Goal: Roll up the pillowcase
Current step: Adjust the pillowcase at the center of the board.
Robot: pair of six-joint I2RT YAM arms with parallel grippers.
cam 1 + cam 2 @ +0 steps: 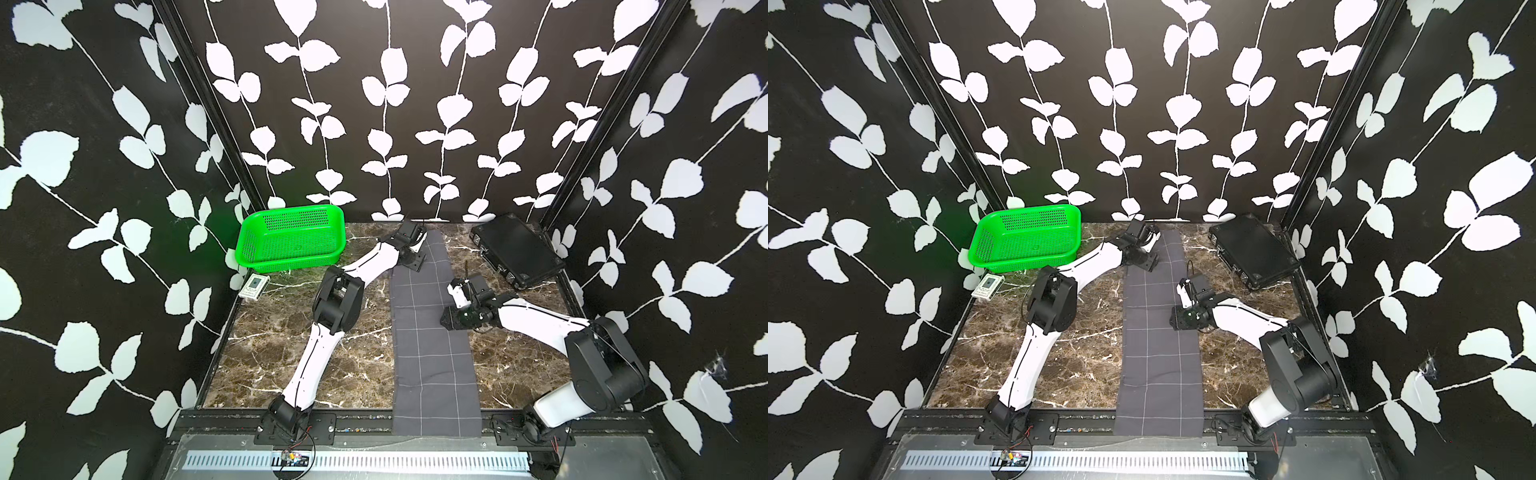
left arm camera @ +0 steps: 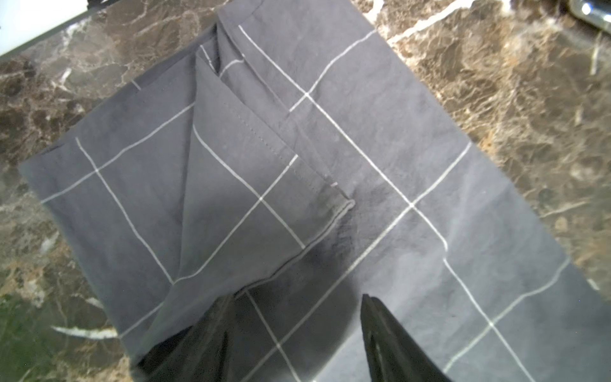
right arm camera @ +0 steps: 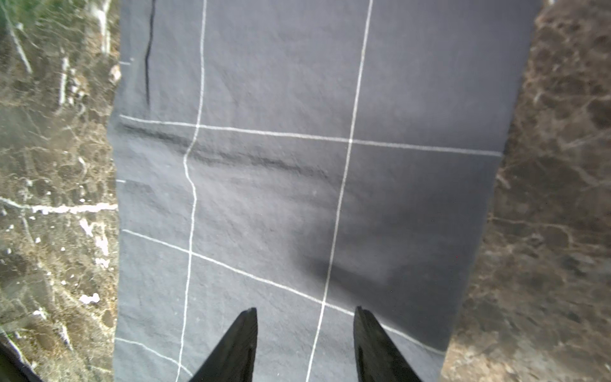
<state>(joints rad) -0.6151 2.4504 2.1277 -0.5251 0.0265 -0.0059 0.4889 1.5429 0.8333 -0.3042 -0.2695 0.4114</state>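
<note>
The pillowcase [image 1: 428, 340] [image 1: 1158, 340] lies as a long, narrow dark grey strip with white grid lines, running from the far edge of the table to the front edge and hanging over it. My left gripper [image 1: 415, 264] [image 2: 297, 297] is over its far end and open. In the left wrist view a corner of the pillowcase [image 2: 251, 185] is folded over diagonally, ending right at one finger [image 2: 211, 334]. My right gripper [image 1: 445, 322] [image 3: 304, 312] hovers open over the flat middle of the pillowcase [image 3: 297, 198], nothing between its fingers.
A green perforated basket [image 1: 291, 241] stands at the back left, with a small card box [image 1: 254, 286] in front of it. A rigid black case [image 1: 515, 249] lies at the back right. Brown marble table [image 1: 291, 357] shows on both sides of the strip.
</note>
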